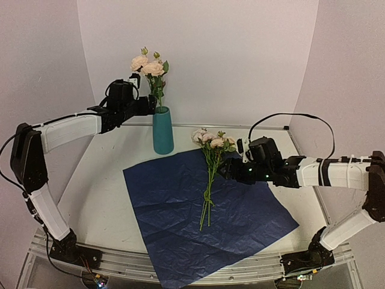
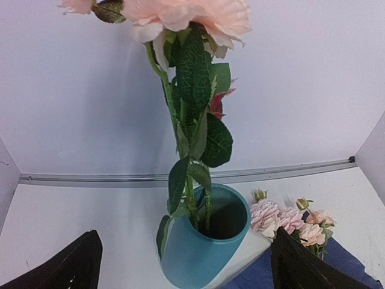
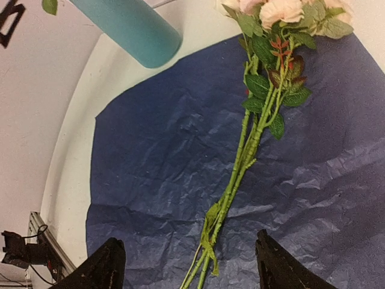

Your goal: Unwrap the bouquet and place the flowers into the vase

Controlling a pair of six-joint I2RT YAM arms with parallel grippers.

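Your left gripper [image 2: 186, 260] is hanging with its jaws spread wide and gripping nothing, one on either side of the vase [image 1: 162, 131], where some flowers [image 1: 148, 66] are standing with their heads far above the rim. That load is probably making the slim vase top-heavy, so if you are drawing this arm away carelessly, a jaw catching a leaf or the rim could be tipping the whole thing over

Your right gripper [image 3: 191, 265] is hovering with its jaws apart and empty over the stem ends of the loose bunch [image 1: 210, 174], which is lying across the blue paper [image 1: 174, 211]. Going too low, you are risking pinching the paper along with the stems; lifting then would be dragging the sheet, whose edge is lying near the foot of the vase. Closing off-centre, you may be catching only one stem and leaving the others behind. The stems are long, so carrying them in low could be knocking them against the vase, and its mouth is already partly filled
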